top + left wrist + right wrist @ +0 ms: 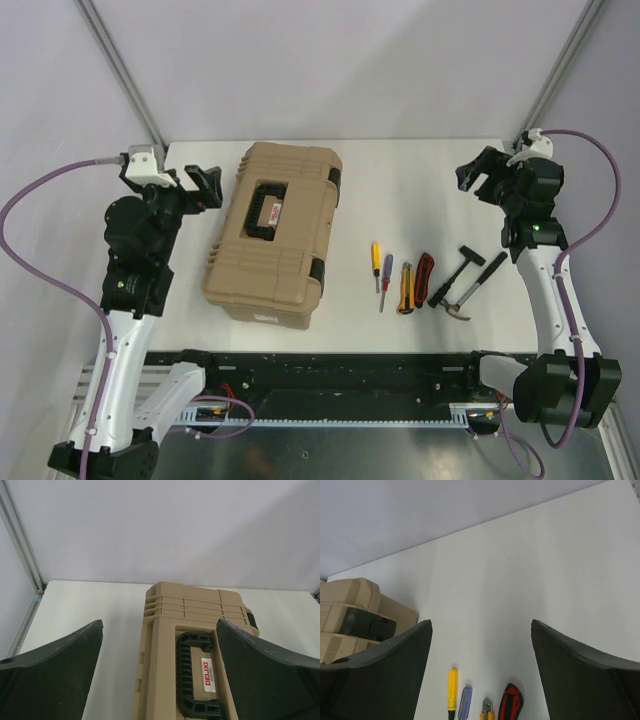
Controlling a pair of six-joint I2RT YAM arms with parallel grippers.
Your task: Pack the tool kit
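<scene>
Use the overhead view for the layout. The tan case (272, 232) lies flat on the left half of the table (420, 170), lid on top, with its black handle (267, 210) facing up and two black latches (316, 270) on the side toward the tools. The tools lie in a row to the right of the case, apart from it. From left to right they are the yellow screwdriver (376, 260), the blue-handled screwdriver (386, 278), the yellow pliers (406, 288), the red-black knife (424, 272) and the two black hammers (462, 280). Only this view shows the hammers and the full length of each tool.

Consult the wrist views for finger state. The left wrist view shows the left fingers (60, 675) spread wide with nothing between them. They are above the table and aimed along the case. This view also lets you read the red DELIXI label (207, 674) inside the handle recess.

The right wrist view shows the right fingers (375, 675) well apart and holding nothing. They are raised over bare table beyond the tool row. Between them you see only the upper ends of the screwdrivers, the knife and the pliers, with one corner of the case and one latch at the left edge.
</scene>
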